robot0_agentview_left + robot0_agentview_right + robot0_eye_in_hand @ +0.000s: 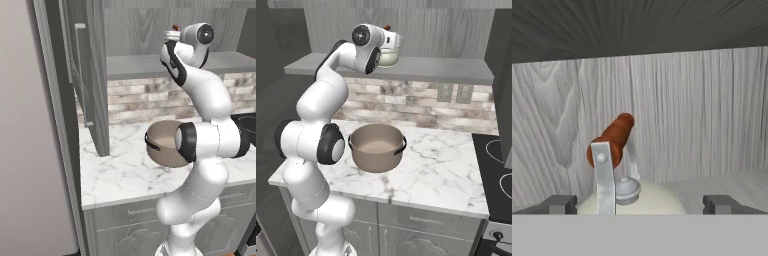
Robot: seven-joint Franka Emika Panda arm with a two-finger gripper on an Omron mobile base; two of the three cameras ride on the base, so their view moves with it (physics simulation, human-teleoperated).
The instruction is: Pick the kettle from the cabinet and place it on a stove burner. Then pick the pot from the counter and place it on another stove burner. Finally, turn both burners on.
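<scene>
Reaching into cabinet: tool fully open, empty, fingertips flanking kettle on shelf; handle bar leaning toward 1 o'clock, its axis skewed across the gap.

No legible text, label, brand, number or sign is found on any surface or object in these views.

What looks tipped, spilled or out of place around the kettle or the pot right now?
Nothing stands out. The kettle sits upright on the cabinet shelf, handle bar up, with the open pincer straddling it. The pot stands level on the marble counter, with nothing spilled.
</scene>
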